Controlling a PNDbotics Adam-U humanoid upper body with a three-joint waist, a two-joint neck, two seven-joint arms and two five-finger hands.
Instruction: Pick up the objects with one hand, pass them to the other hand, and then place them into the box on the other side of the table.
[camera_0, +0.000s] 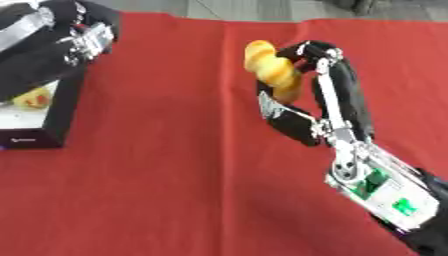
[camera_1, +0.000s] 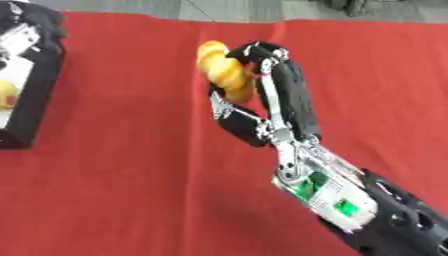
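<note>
Overhead, a red cloth (camera_0: 166, 165) covers the desk from the near edge to the far one, where a strip of grey floor (camera_0: 262, 9) shows beyond it. A fold line runs down the cloth from the far edge toward the middle. Wide bare stretches of red lie open across the centre and the near left.

At the left edge stands a black-walled box (camera_0: 61, 107) with a white inside, and a yellow item with red marks (camera_0: 33, 98) lies in it. Above the box, the robot's left hand (camera_0: 83, 42) shows at the upper left corner, partly cut off by the frame; whether its fingers are curled or straight cannot be told.

From the lower right, the robot's right arm reaches toward the middle of the desk. Its right hand (camera_1: 262, 95) is curled round a yellow, lumpy object (camera_1: 223, 70), fingers on the far side and thumb on the near side. The object's rounded top sticks out above the fingers. It is held well apart from the box, with open red cloth between them.
</note>
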